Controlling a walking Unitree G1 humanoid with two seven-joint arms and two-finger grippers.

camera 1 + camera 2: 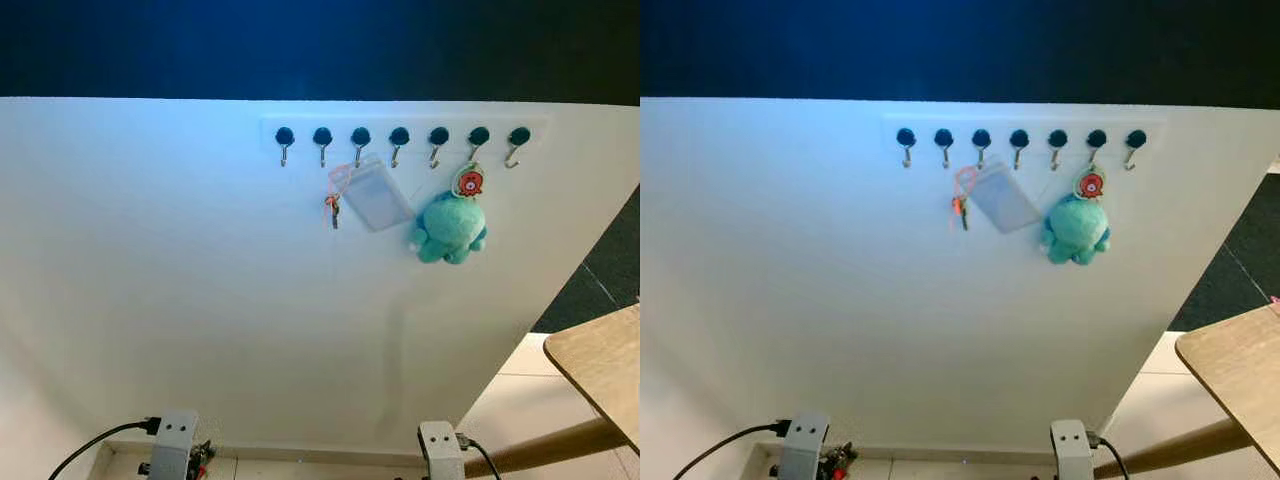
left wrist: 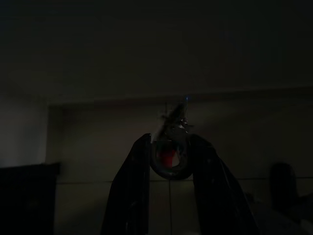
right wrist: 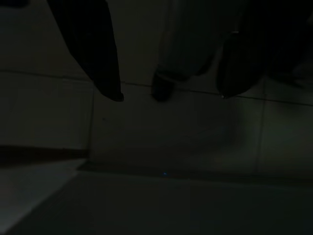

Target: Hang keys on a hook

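Left wrist view: keys (image 2: 169,147) pinched in left gripper (image 2: 168,154).

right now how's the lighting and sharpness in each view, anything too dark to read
Left eye view: bright white wall, slightly soft, bluish glow round the hooks, card holder and plush readable. Right eye view: same, dark band on top. Left wrist view: very dark, left gripper shut on a key ring just made out. Right wrist view: dim, right gripper open over floor tiles.
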